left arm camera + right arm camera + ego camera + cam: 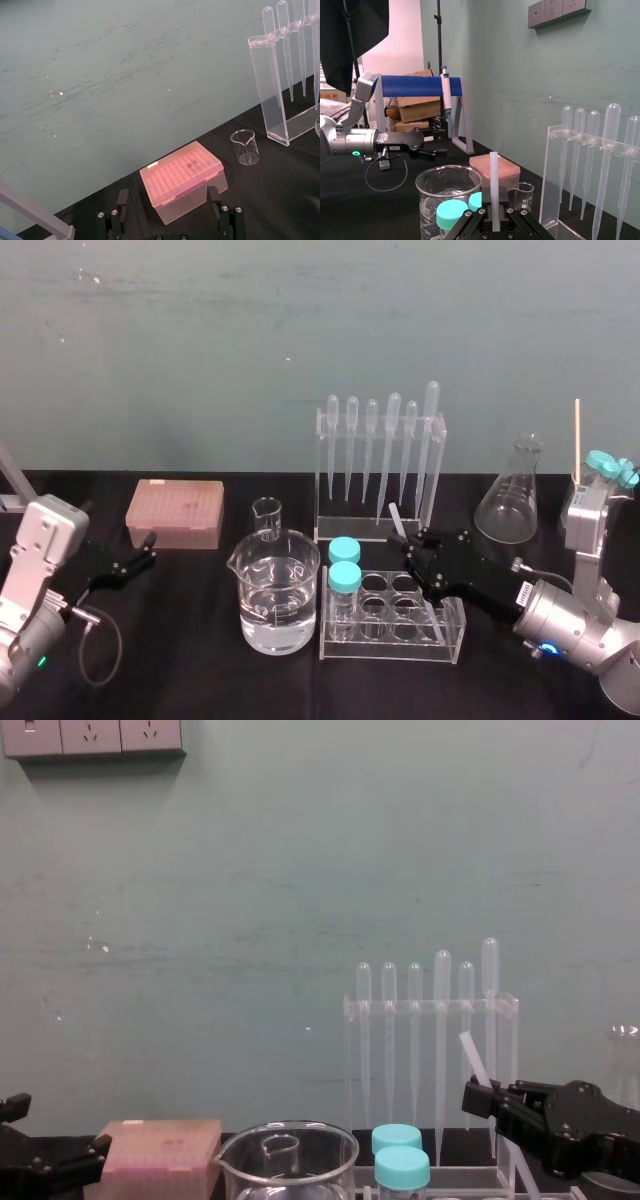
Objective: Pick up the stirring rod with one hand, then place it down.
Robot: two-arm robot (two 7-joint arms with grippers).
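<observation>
The stirring rod (398, 521) is a thin translucent-white stick, tilted slightly and held clear of the table. It is above the back edge of the clear tube rack (448, 628) and in front of the pipette stand. My right gripper (414, 541) is shut on its upper part. In the right wrist view the stirring rod (493, 190) stands upright between the fingers of the right gripper (493, 221). In the chest view the stirring rod (474, 1061) slants up out of the right gripper (481, 1098). My left gripper (138, 558) rests open at the far left, near the pink box.
A large beaker of water (275, 592) and a small empty beaker (267, 516) stand left of the rack. Two teal-capped tubes (344, 566) sit in the rack. The pipette stand (381, 465) is behind, a flask (510, 496) at right, a pink tip box (175, 512) at left.
</observation>
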